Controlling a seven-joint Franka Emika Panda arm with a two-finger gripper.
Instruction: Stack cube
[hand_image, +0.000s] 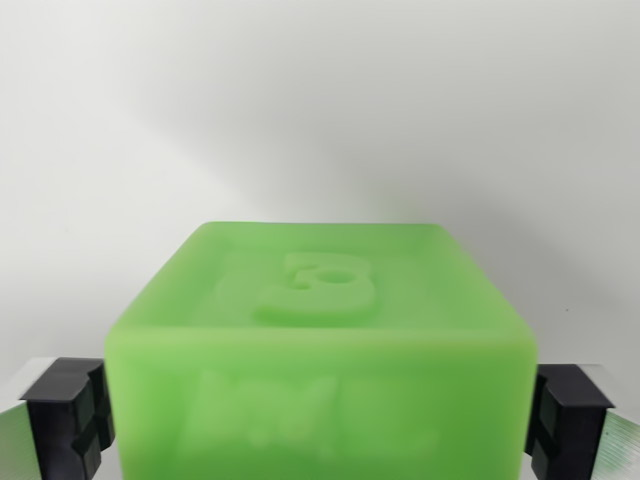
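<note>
Green cube (320, 350) fills the lower centre of the wrist view and lies nearest the camera. Its top face carries a raised, blurred emblem, and its front face shows embossed lettering too blurred to read. Pincer (320, 415) is clenched on the cube: one black finger pad (68, 415) touches the cube's side at the wrist view's left, and the other black pad (568, 420) touches the opposite side at the wrist view's right. Silver finger bodies appear just outside each pad, at the picture's lower corners. Behind and around the cube, a plain white surface (320, 110) extends to the upper edge. Whether the cube rests on that surface or is lifted clear cannot be determined from this view.
</note>
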